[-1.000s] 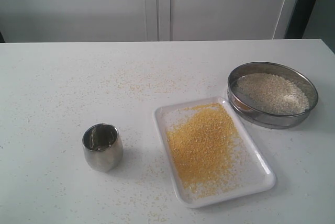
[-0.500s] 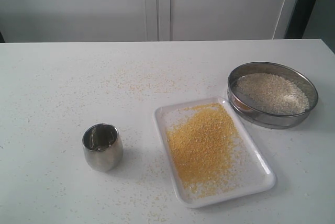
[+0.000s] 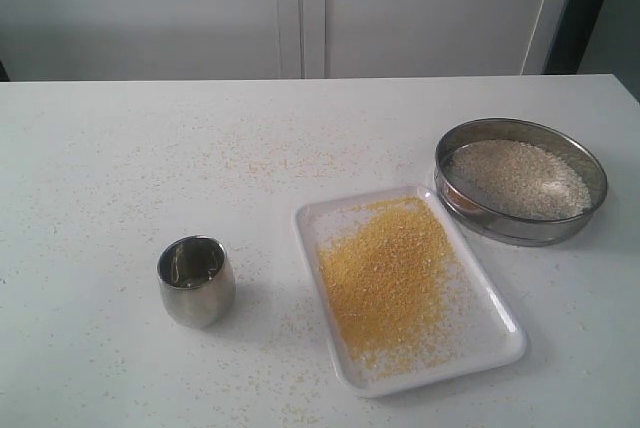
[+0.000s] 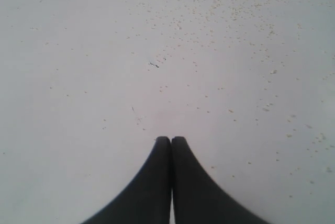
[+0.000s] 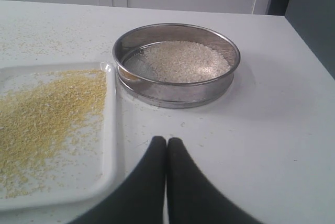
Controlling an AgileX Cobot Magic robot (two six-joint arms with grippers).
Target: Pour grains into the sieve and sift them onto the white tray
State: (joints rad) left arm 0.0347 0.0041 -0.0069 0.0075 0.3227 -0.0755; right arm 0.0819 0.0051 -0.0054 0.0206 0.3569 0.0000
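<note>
Exterior view, from where I stand, has no arm in it at all. The steel cup (image 3: pixel 196 280) sits upright and looks empty on the left of the desk (image 3: pixel 110 148). The white tray (image 3: pixel 312 218) lies in the middle, its long axis running from the near edge toward the back and leaning a little left. The sieve (image 3: pixel 512 232) rests on the desk just beside the tray's far right corner; whether they touch I cannot tell. Yellow meal (image 3: pixel 385 283) is spread over the tray and pale grains (image 3: pixel 520 180) lie on the sieve's mesh, so I judge the sifting done, or all but. The right end effector (image 5: pixel 166 141) has its 2 fingers pressed together on nothing. The sieve lies ahead of its tips with the tray close alongside, so the right arm is plainly the nearer one should the sieve need another shake. The left end effector (image 4: pixel 171 140) is likewise closed and empty, over bare desk dotted with crumbs (image 4: pixel 230 9), with none of the task's things in its sight.
</note>
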